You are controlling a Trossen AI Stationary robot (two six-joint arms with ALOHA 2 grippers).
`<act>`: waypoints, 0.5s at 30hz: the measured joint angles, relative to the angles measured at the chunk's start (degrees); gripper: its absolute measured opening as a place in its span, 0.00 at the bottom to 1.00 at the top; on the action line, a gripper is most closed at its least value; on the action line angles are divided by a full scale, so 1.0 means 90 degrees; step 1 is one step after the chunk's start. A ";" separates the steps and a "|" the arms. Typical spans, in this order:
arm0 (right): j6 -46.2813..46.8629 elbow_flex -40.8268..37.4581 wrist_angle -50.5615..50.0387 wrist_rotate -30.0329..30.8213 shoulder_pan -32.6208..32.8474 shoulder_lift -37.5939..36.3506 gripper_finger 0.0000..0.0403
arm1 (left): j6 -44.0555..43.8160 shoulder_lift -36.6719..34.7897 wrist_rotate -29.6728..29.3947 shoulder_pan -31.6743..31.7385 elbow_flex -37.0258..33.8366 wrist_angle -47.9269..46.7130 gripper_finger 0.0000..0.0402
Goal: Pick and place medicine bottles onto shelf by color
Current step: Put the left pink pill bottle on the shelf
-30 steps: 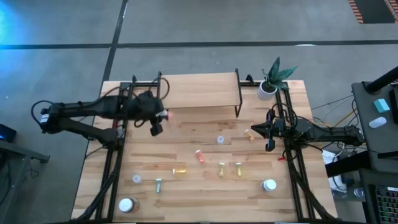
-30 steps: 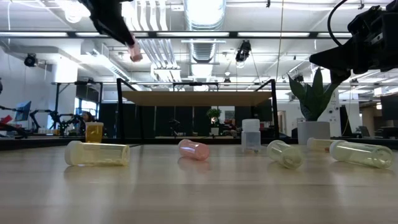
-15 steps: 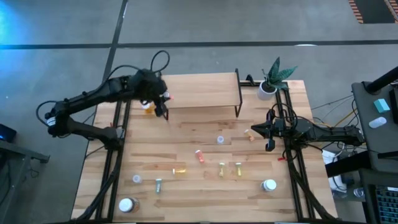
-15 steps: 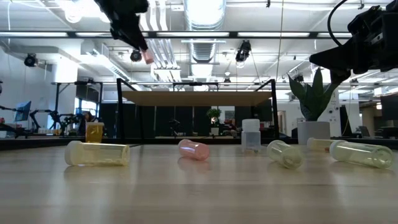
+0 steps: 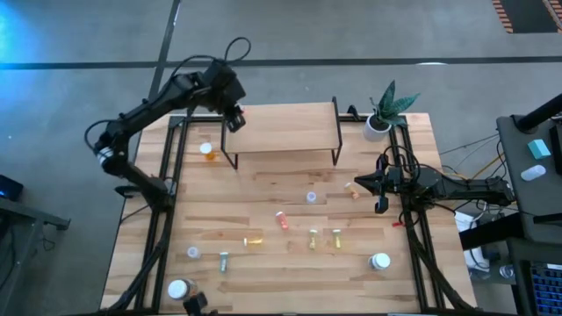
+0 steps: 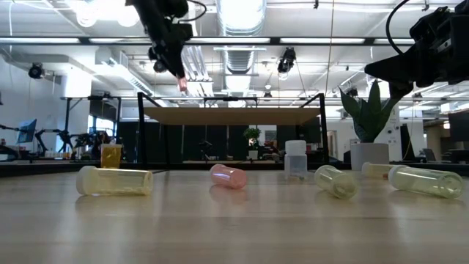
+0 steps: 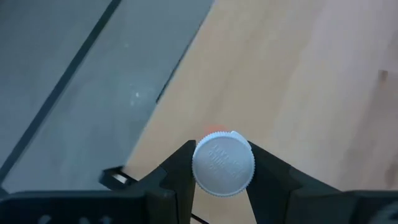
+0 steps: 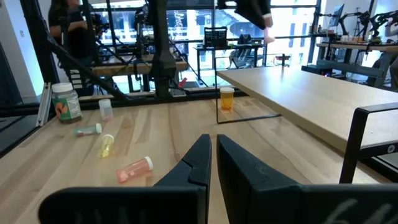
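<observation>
A red, white-capped bottle point(image 7: 222, 164) is being gripped by the left gripper point(image 5: 234, 118), hanging above the shelf point(image 5: 290, 127), whose board is lying toward three o'clock.

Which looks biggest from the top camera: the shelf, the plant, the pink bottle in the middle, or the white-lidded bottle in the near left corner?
1. shelf, by far the largest.
2. plant.
3. white-lidded bottle.
4. pink bottle, clearly the smallest.
</observation>
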 joint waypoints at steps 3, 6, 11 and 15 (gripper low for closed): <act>0.0000 0.0000 0.0000 0.0000 0.0000 0.0002 0.04 | 0.0023 0.0334 0.0008 0.0233 0.0209 -0.0082 0.26; 0.0000 0.0000 0.0001 0.0000 0.0000 0.0000 0.04 | 0.0116 0.0615 0.0013 0.0406 0.0287 -0.0161 0.26; 0.0000 0.0000 0.0002 0.0000 0.0000 0.0002 0.04 | 0.0118 0.0880 0.0021 0.0583 0.0250 -0.0203 0.26; 0.0000 0.0000 0.0002 0.0000 0.0000 0.0000 0.04 | 0.0121 0.0935 0.0018 0.0622 0.0248 -0.0205 0.26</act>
